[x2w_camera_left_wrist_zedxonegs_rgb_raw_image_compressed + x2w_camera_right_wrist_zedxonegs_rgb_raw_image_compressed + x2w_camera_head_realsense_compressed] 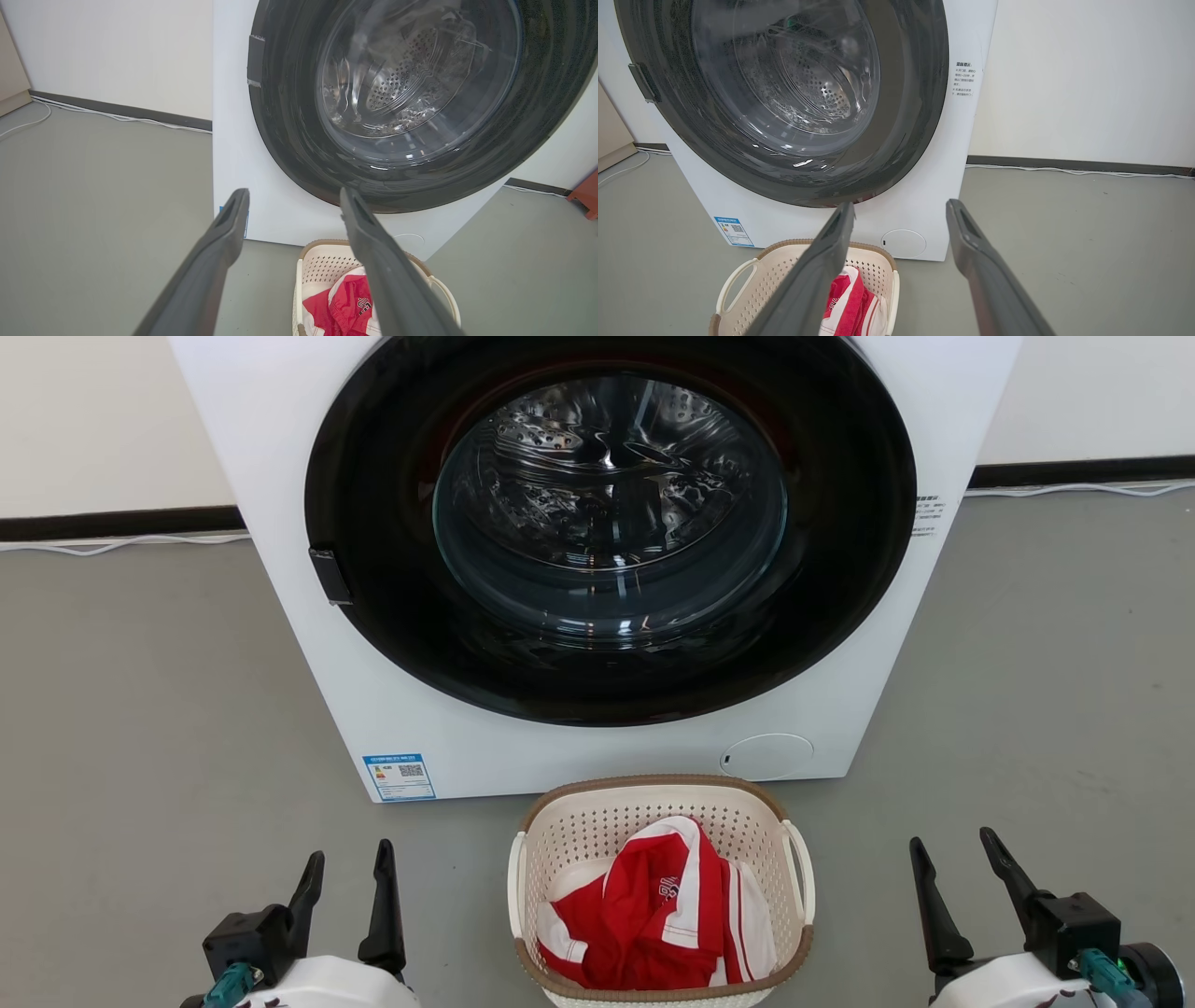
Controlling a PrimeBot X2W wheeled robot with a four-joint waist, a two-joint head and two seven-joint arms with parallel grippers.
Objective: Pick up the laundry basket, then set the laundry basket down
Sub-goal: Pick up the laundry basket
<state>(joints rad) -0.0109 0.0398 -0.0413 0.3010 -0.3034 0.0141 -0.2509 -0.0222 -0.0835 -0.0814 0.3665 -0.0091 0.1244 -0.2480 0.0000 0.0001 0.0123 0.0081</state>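
The laundry basket point(597, 821) is small, cream-white and perforated, with a brown woven-look rim and white loop handles at both sides. It stands on the grey floor just in front of the washing machine and holds a red and white garment point(658, 905). My left gripper point(350, 863) hovers open to the basket's left, apart from it. Open as well, my right gripper point(954, 854) hangs off to the basket's right. The left wrist view has the basket point(322, 266) low between and right of my fingers; the right wrist view has the basket point(777, 266) at lower left.
A white front-loading washing machine point(420, 709) with a shut dark round door point(607, 523) stands right behind the basket. Grey floor point(140, 709) spreads on both sides. A white cable point(112, 543) runs along the dark baseboard. A reddish-brown object point(586, 193) sits at the far right.
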